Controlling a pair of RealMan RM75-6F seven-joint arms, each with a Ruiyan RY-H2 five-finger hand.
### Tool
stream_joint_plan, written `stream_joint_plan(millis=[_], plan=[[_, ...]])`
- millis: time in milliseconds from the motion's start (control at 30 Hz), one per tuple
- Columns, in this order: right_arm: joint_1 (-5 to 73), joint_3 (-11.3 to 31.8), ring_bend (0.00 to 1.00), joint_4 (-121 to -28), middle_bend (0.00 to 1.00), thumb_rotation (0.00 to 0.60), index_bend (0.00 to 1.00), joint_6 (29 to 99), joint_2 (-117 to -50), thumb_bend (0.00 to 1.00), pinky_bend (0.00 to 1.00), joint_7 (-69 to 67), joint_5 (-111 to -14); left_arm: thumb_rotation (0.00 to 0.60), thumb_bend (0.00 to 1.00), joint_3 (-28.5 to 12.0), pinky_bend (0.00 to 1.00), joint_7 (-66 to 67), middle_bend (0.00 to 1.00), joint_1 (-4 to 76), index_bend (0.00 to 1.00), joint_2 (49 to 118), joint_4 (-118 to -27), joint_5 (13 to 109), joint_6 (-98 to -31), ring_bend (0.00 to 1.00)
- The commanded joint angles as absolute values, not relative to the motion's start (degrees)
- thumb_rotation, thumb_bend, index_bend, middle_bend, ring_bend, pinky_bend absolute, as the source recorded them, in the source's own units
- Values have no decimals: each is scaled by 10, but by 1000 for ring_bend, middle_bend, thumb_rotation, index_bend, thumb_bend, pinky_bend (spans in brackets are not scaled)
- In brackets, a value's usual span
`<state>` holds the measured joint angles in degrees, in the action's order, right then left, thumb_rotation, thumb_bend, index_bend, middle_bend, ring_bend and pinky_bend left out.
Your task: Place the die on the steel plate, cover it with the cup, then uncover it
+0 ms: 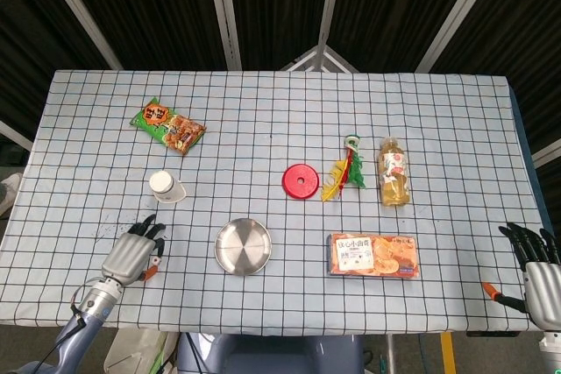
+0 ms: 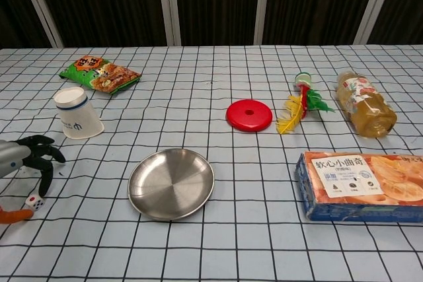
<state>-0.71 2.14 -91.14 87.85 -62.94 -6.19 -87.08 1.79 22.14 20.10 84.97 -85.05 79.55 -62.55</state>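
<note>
The die (image 2: pixel 33 202) lies on the checked table (image 2: pixel 231 242) near its left front edge, directly under the left hand (image 2: pixel 26 156), whose dark fingers (image 2: pixel 46 166) curl down around it, the index fingertip and the orange thumb tip closed on it. The steel plate (image 2: pixel 171 183) sits empty to the right of that hand, and the white cup (image 2: pixel 77 114) stands upside down behind it. The right hand (image 1: pixel 536 271) rests off the table's right front corner, fingers apart and holding nothing.
</note>
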Motion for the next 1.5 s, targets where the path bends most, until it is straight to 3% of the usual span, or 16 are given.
stream_joint_plan(millis=[33,933,1233,1500], plan=[[-7,21,131,-911,141,600,172,879,-629,56,0,-63,-871,600,427,19,183,222,178,201,537,850,-850,794,-625,33],[-5,19,131,-915,141,600,172,873,-629,56,0,-58,-873,600,462,6,183,183,212,214,597,834,-906,851,-665,53],[-7,20,131,-916,141,600,172,878,-625,56,0,-68,-873,600,462,-38,183,269,212,274,598,861,-977,816,-603,53],[-9,23,131,-914,141,600,172,879,-622,57,0,-81,-869,600,462,-78,183,330,212,339,600,926,-951,735,-524,53]])
